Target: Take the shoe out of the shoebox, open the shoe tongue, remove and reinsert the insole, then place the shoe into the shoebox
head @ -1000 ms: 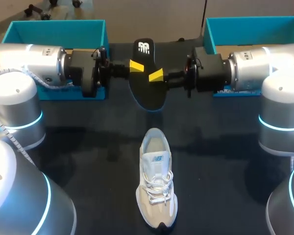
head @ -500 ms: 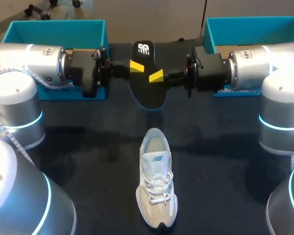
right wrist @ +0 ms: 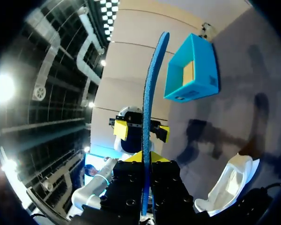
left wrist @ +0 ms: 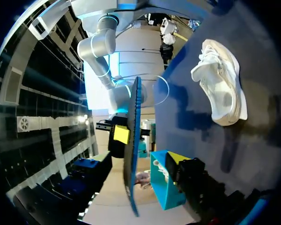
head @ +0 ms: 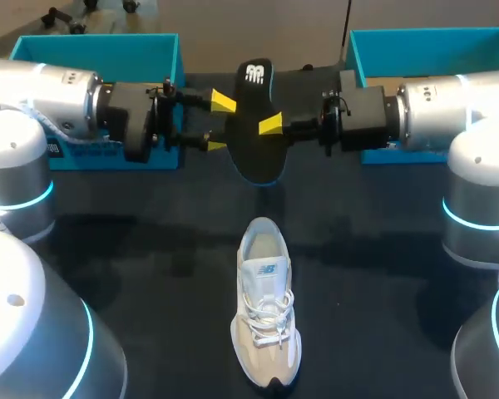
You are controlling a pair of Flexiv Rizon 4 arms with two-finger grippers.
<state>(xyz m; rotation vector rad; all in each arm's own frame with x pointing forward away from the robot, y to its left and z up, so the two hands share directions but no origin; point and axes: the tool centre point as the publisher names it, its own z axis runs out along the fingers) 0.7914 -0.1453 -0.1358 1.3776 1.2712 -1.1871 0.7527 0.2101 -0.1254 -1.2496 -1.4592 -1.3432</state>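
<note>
Two grippers meet above the far middle of the table point(head: 150, 258), and the insole point(head: 254, 137) hangs in the air between them, its broad face up. The right gripper point(head: 270, 126) pinches the insole's right edge. In the right wrist view the insole runs edge-on straight out from between its pressed yellow tips. The left gripper point(head: 219, 123) stands at the opposite edge with its jaws spread, one tip above the insole and one below. In the left wrist view a gap shows between the insole's edge and the nearer tip. The insole's end with the white mark points to the far edge of the table. Its other end points toward the shoe point(head: 266, 312), with a band of bare table showing between them. The shoe stands upright on its sole in the near middle, its toe toward the near edge and its laces tied, with open table on both sides. The left box point(head: 108, 54) sits at the far left and the right box point(head: 432, 50) at the far right. Both are teal and well apart from the shoe, and a dark strip of table lies between them behind the insole.
</note>
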